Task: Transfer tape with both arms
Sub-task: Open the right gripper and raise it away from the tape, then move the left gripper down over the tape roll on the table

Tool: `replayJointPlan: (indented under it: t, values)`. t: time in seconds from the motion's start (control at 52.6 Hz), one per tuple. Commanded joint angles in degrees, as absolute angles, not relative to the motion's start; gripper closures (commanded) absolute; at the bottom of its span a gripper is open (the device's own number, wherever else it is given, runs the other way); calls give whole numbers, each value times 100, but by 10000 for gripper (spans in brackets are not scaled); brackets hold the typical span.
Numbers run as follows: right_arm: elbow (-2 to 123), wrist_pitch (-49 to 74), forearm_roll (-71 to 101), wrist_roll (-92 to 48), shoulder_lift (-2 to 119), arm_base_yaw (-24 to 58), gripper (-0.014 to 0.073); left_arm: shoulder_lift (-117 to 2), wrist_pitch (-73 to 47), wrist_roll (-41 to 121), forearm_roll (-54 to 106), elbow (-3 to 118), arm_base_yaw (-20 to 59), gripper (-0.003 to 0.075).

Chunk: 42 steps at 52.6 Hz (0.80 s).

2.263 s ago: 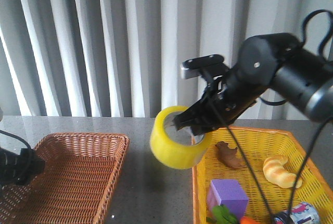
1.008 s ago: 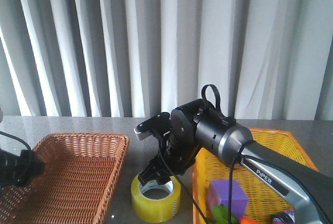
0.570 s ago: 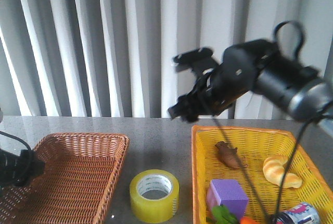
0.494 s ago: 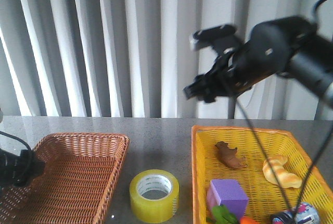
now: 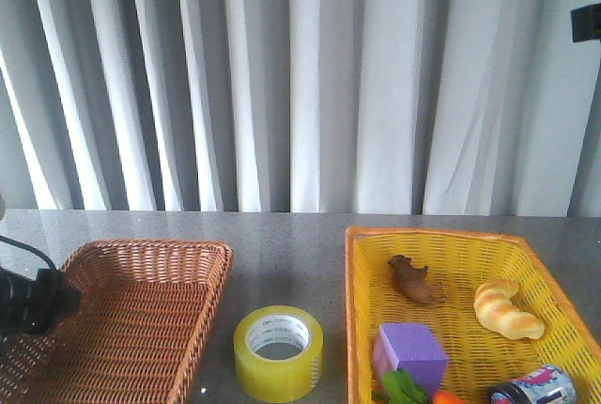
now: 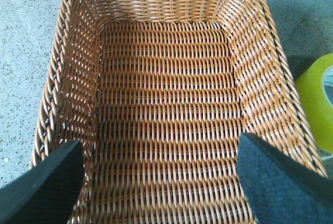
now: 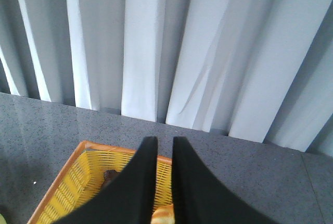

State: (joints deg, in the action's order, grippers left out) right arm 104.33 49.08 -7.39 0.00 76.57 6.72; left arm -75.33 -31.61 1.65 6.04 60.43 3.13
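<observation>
Baskets first: brown wicker basket (image 5: 141,310) on the left has nothing in it, confirmed in the left wrist view, bare woven floor and walls. Yellow basket (image 5: 376,263) on the right holds a brown animal figure (image 5: 413,279), a croissant-shaped piece (image 5: 507,309), a purple cube (image 5: 411,352), green leafy bit (image 5: 404,387) with something orange (image 5: 449,396) just beside it, and a printed can (image 5: 533,388) lying at the near corner.

Tape (image 5: 278,351) sits flat on the grey speckled table (image 5: 282,254), hole up, in the gap between the two baskets, touching neither. Translucent yellow roll, white printed core. Its edge also shows in the left wrist view, just outside the wicker rim.

Left gripper (image 6: 161,182) spread wide, over the brown basket, nothing between the fingers. Right gripper (image 7: 160,182) fingers almost closed, narrow slit between them, holding nothing, looking down on the far end of the yellow basket with grey curtain (image 5: 300,75) behind.

Versus half a second ago: right arm was mid-frame above the yellow basket, now gone from the front view except a dark bit (image 5: 586,23) at the top right edge. Tape has not shifted.
</observation>
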Motion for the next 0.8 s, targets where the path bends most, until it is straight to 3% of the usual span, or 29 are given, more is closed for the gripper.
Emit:
replayJointPlan:
  t: [0.0, 0.152, 0.323, 0.57, 0.78]
  values:
    - [9736, 3781, -843, 51, 7066, 557, 604, -7359, -2769, 91, 666, 6238, 354, 134]
    - [8607, 2833, -890, 256, 6416, 512, 601, -7359, -2626, 91, 673, 6238, 354, 134]
    - [7976, 2705, -1149, 251, 6137, 512, 601, -7289, -2802, 302, 1172, 6564, 455, 134]
    - [7675, 2715, -1164, 251, 6126, 531, 601, -7531, -3768, 1270, 1415, 8569, 1527, 134]
    - [7663, 2795, -1165, 251, 6126, 531, 601, -8488, -4228, 1259, 1335, 10302, 2236, 134]
